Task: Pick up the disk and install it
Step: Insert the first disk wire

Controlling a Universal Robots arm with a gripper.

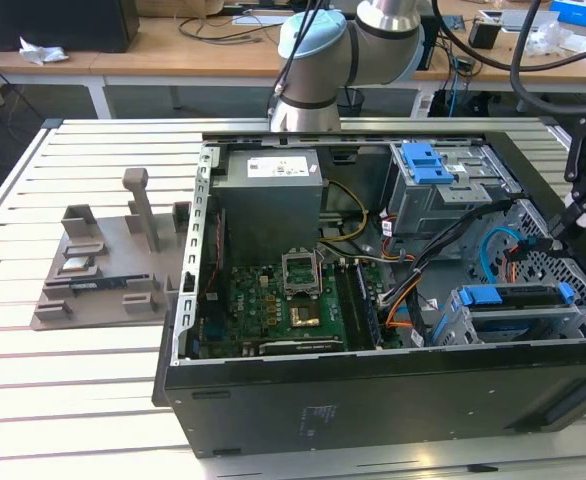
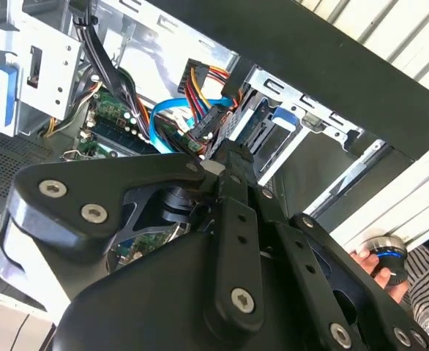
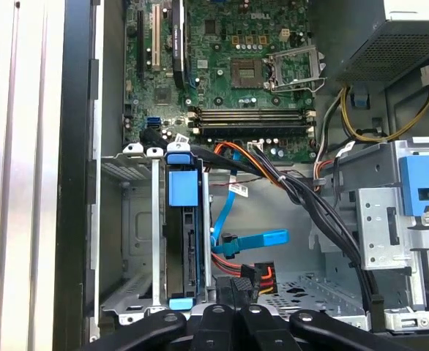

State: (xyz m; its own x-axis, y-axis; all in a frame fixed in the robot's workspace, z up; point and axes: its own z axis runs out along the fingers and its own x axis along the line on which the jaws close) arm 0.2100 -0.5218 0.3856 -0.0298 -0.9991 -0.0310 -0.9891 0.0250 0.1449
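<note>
The disk (image 1: 518,308) sits on edge inside the lower drive cage (image 1: 573,322) of the open computer case, at the exterior view's right; its blue carrier rails run along the top. In the first wrist view the disk (image 3: 183,241) stands in a slot of that cage, with a blue tab at each end. My gripper (image 1: 559,232) hangs just above the cage's far end, near the case's right wall. In both wrist views the fingers (image 3: 233,311) look pressed together with nothing between them. Their tips (image 2: 225,157) are close to a black connector with coloured wires (image 2: 211,121).
Black, blue and orange cables (image 3: 273,183) cross the case between the cage and the motherboard (image 1: 283,310). A blue bracket (image 1: 423,160) tops the upper grey cage beside the power supply (image 1: 271,195). A grey fixture (image 1: 103,265) lies on the slatted table. A hand (image 2: 379,265) holds a round object outside the case.
</note>
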